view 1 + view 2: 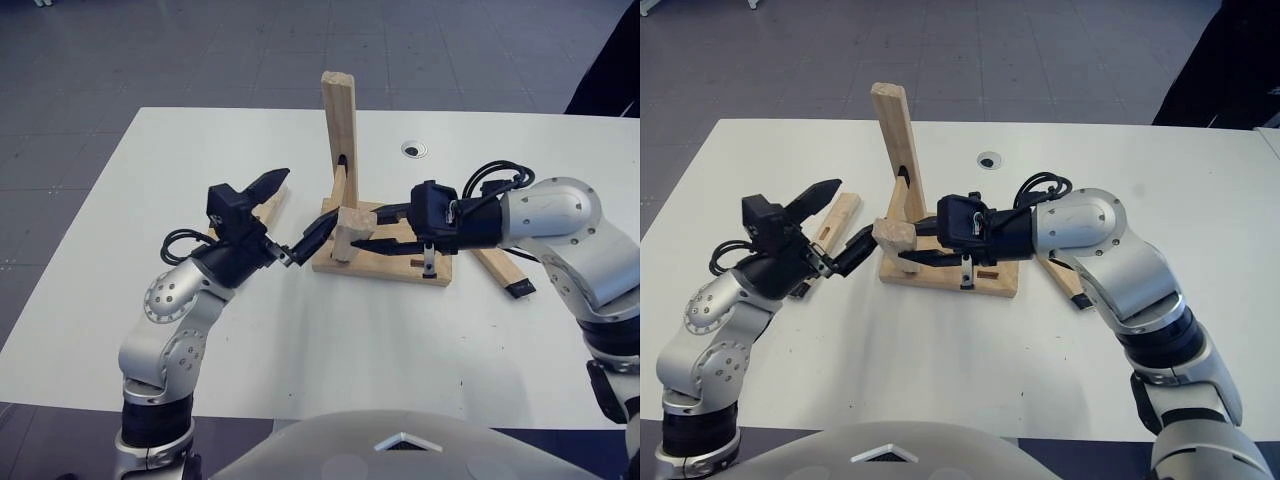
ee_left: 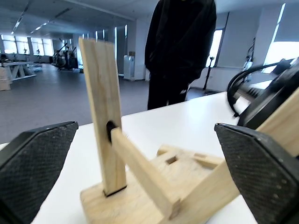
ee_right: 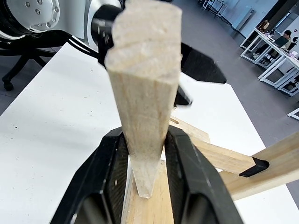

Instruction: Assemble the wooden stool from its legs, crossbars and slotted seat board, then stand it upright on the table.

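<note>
One pale leg (image 1: 339,110) stood upright in the flat seat board (image 1: 395,268), the right gripper (image 3: 144,135) clamped a second leg (image 3: 145,70), and the left gripper (image 1: 292,208) gaped.

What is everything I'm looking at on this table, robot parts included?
table: one, white, under everything
seat board: one, pale wood, flat at the table's middle
upright leg: one, pale wood, standing in the seat board
crossbar: one, pale wood, slanting out of the upright leg's hole
held leg: one, pale wood, tilted over the seat board
left stick: one, pale wood, flat, left of the board
right stick: one, pale wood with a dark end, flat, right of the board
table hole: one, grey-ringed, behind the board
left gripper: one, black, open, left of the board
right gripper: one, black, shut on the held leg
</note>
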